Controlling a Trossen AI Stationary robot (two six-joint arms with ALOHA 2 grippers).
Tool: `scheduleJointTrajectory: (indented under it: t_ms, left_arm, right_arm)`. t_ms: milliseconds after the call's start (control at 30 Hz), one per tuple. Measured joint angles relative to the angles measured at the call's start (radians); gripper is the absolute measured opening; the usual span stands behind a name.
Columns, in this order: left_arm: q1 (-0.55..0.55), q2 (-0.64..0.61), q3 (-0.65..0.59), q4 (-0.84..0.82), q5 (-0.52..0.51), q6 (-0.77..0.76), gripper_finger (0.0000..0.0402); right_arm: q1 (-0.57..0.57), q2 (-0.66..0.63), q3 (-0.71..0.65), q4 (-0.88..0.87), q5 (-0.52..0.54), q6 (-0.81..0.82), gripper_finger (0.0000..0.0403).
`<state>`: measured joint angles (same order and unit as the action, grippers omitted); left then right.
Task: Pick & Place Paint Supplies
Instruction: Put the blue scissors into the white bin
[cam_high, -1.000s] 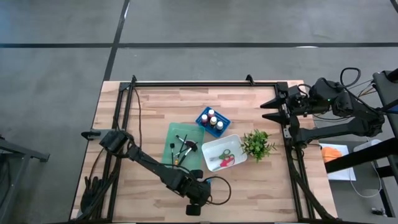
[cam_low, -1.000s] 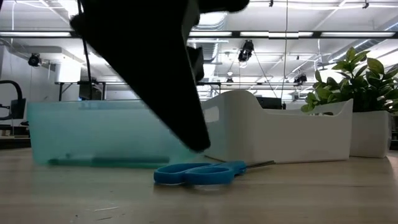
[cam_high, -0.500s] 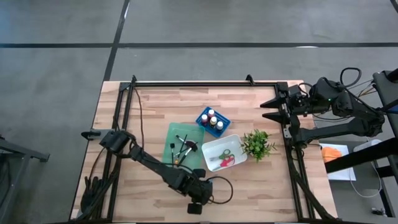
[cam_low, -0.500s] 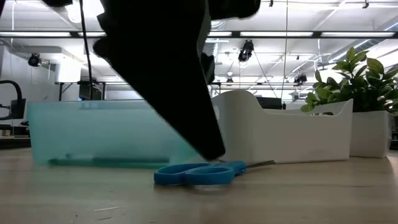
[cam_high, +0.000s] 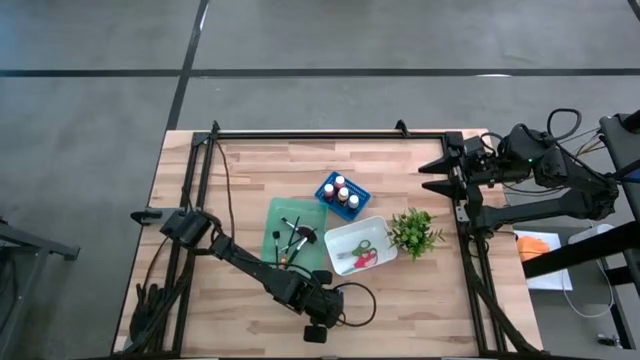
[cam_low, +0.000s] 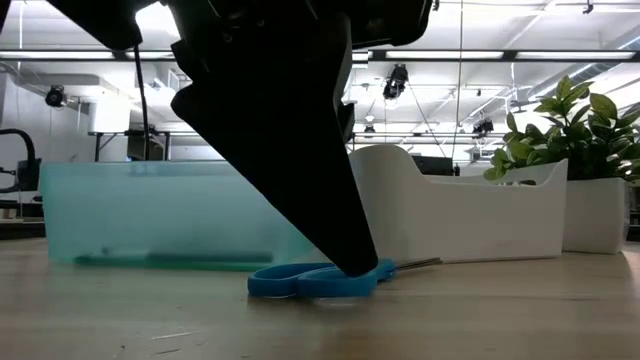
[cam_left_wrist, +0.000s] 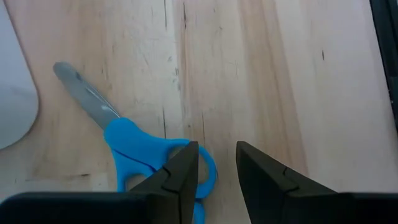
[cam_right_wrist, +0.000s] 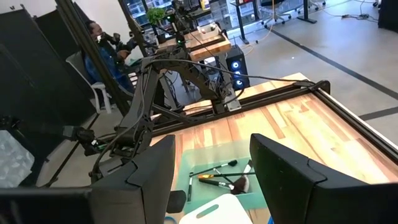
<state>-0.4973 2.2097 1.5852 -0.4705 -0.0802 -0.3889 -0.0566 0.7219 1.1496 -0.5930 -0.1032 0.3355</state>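
Fingers (cam_left_wrist: 186, 171) of left gripper (cam_left_wrist: 216, 163), parted, straddle blue scissors' (cam_left_wrist: 134, 149) handle loop

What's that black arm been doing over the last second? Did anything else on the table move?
The left gripper has come down onto the blue scissors, its open fingers now straddling one handle loop; nothing is gripped yet. The scissors, teal tray, white bin, plant and right gripper stayed put.

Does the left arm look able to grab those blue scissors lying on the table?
Probably yes. The left hand hangs right over the blue scissors, fingers apart, one fingertip at the handle loop. Nothing lies between them; the white bin sits just behind.
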Motion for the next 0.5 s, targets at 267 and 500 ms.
scheduleJointTrajectory:
  t_ms: [267,500]
  left_arm:
    - [0.000,0.000,0.011,-0.009,0.012,-0.003,0.0117]
    - [-0.002,0.003,0.088,-0.014,-0.012,0.032,0.0117]
  right_arm:
    - [0.000,0.000,0.000,0.000,0.000,-0.003,0.0205]
    - [0.000,0.000,0.000,0.000,0.000,-0.006,0.0205]
